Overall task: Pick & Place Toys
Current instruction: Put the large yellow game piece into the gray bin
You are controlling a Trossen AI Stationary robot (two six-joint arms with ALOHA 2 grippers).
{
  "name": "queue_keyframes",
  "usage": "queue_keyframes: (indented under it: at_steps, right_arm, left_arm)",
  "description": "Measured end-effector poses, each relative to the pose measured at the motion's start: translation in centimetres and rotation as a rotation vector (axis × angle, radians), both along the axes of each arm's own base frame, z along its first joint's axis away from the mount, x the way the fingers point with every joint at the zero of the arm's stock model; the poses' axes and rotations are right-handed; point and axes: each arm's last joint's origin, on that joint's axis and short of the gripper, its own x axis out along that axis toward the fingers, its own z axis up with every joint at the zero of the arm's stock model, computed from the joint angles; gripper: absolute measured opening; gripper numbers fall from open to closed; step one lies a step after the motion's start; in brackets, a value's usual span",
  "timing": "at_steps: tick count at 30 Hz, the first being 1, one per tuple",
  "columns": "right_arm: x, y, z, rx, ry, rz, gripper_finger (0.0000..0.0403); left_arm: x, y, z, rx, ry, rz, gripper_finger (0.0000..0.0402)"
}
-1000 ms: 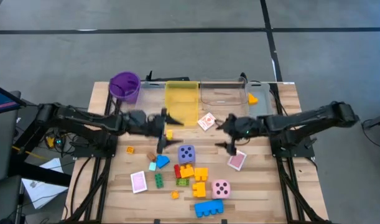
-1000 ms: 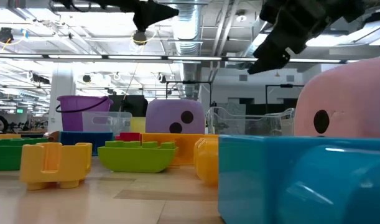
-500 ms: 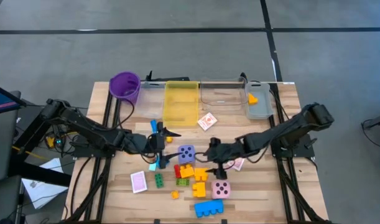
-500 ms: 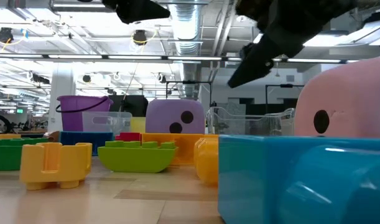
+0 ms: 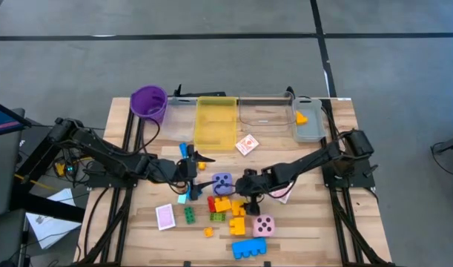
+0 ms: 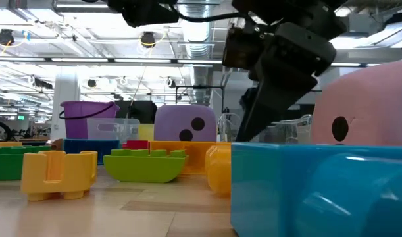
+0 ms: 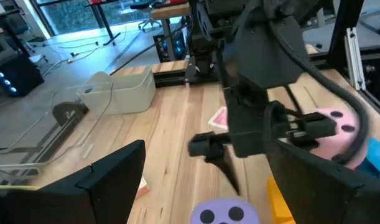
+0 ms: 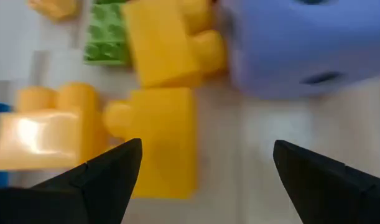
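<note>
The toys lie heaped at the table's middle and near side: a purple die point(image 5: 222, 182), a pink die point(image 5: 263, 225), yellow bricks point(image 5: 239, 216), a green brick point(image 5: 190, 215), a big blue brick point(image 5: 248, 247) and pink cards point(image 5: 164, 216). My right gripper point(image 5: 242, 194) stands open, slanting down over the yellow bricks just right of the purple die. In its wrist view a yellow brick point(image 8: 165, 137) and bare wood lie between its fingers, with the purple die point(image 8: 301, 43) beyond. My left gripper point(image 5: 199, 165) hovers open, left of the purple die, nothing between its fingers.
Along the far edge stand a purple cup point(image 5: 148, 102), a yellow bin point(image 5: 216, 122), a clear bin point(image 5: 265, 111) and a small grey bin point(image 5: 308, 122) holding a yellow piece. Another card point(image 5: 246, 144) lies before the bins. Bare wood shows at the near left.
My right gripper has swung from in front of the clear bin toward the table's near left, tipped downward and sunk close over the yellow bricks beside the purple die. My left gripper first drew from the yellow bin toward the near edge, then kept still. Both stayed open.
</note>
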Motion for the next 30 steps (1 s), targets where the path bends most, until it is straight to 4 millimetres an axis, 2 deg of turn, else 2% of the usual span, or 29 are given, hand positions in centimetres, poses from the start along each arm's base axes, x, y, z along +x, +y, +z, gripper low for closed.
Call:
queue_keyframes:
  at_steps: [6, 20, 30]
  right_arm:
    - [0.3, 0.6, -0.9, 0.054, 0.048, 0.013, 0.0356]
    - [0.1, 0.9, -1.2, 0.043, 0.074, 0.025, 0.0356]
    - [-0.2, 2.4, -1.4, -0.014, 0.051, 0.149, 0.0356]
  left_arm:
    - [0.0, 0.0, -0.1, 0.003, 0.011, -0.001, 0.0328]
    - [-0.1, 0.0, -0.3, 0.006, 0.026, -0.001, 0.0328]
    - [-0.1, 0.0, -0.3, 0.007, 0.028, -0.001, 0.0328]
